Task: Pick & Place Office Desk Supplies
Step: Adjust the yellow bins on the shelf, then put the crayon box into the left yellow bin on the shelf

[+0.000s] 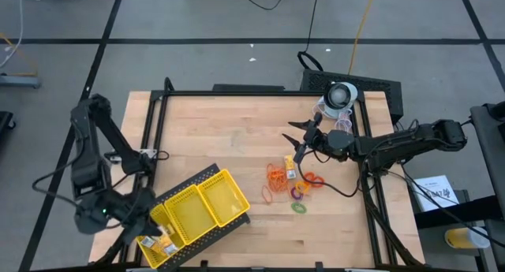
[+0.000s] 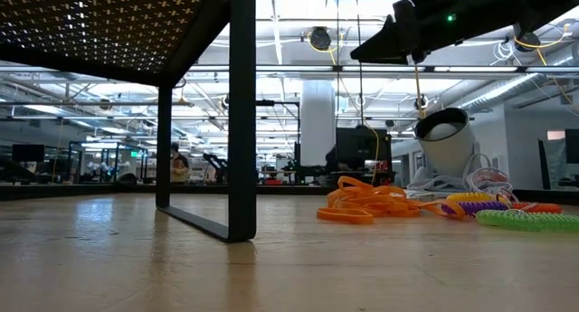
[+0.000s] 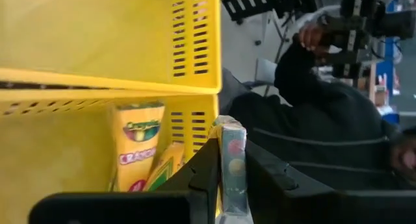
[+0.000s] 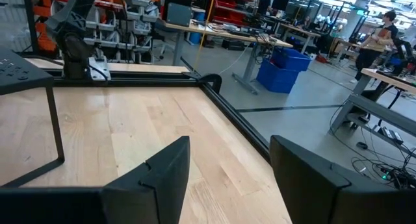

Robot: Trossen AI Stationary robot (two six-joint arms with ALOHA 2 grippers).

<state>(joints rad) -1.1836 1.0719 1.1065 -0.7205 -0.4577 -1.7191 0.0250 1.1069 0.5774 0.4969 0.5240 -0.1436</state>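
Jaws of the left gripper (image 3: 231,178) pinch a small flat box with coloured dots on its edge (image 3: 233,162), held over the end compartment of the big yellow slotted plastic tray (image 1: 197,209), where a yellow crayon box (image 3: 138,146) already lies. Right gripper (image 1: 301,139) hovers above bare wood, fingers spread and empty, beside the remaining pile. Progress looks early: orange rubber-band loops (image 1: 277,176), a small yellow-gold block (image 1: 289,163), and red (image 1: 314,180), purple (image 1: 299,192) and green (image 1: 299,207) rings sit on the wooden table (image 1: 221,122), well apart from the tray. Two tray compartments look empty.
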